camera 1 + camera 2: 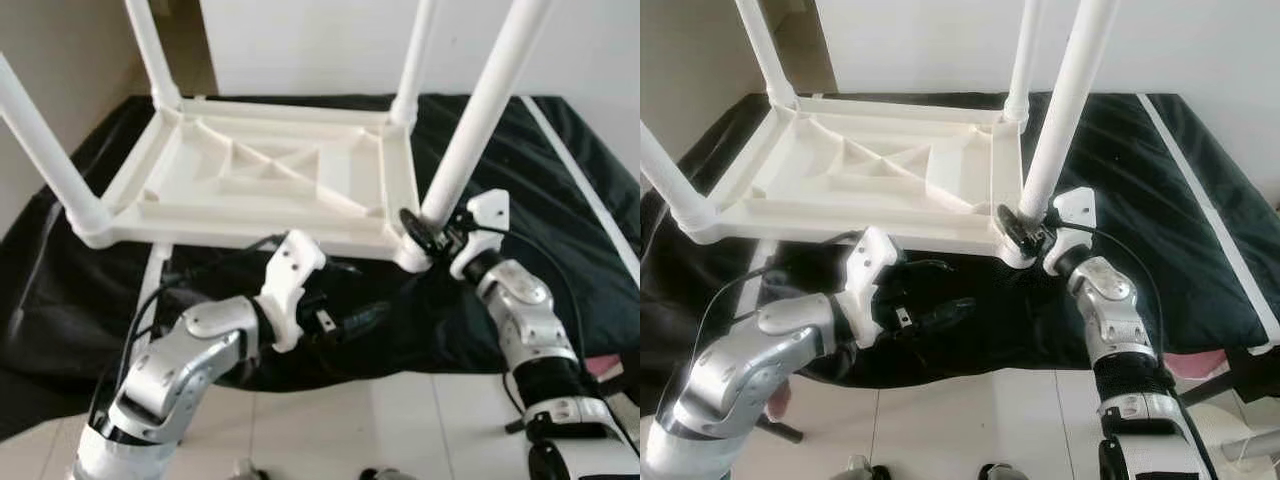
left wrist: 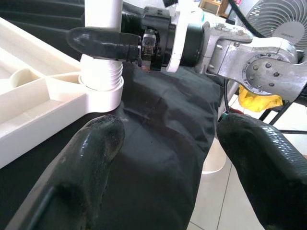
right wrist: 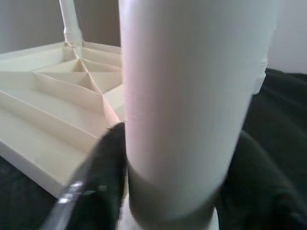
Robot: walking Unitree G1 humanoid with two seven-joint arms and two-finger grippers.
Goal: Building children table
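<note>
Gripping the near-right table leg point(image 1: 470, 130) just above its base, the right end effector point(image 1: 425, 232) has its black fingers point(image 2: 103, 42) pinched on either side of the white tube; right wrist view confirms a finger on each side. Threaded collar at leg bottom sits in the corner socket point(image 2: 101, 88) of the upturned children's table top point(image 1: 270, 170), seemingly nearly seated. Left end effector point(image 1: 345, 322) hovers low in front of the table's near edge, fingers spread, holding nothing, pointed toward that same corner.

Table top lies upside down on a black cover point(image 1: 560, 190) over a bed-like platform, ribs up, with three other legs point(image 1: 45, 140) standing at the remaining corners.

Risks, as judgement:
- Table not braced; twisting the leg could spin or slide the whole top on the slick cover, toward the near edge.
- Side load from the grip could cross-thread the collar or tilt the leg.
- Fingers may slip on the smooth tube, so no real tightening.
- Left end effector close to the right one; collision likely if it closes in.
</note>
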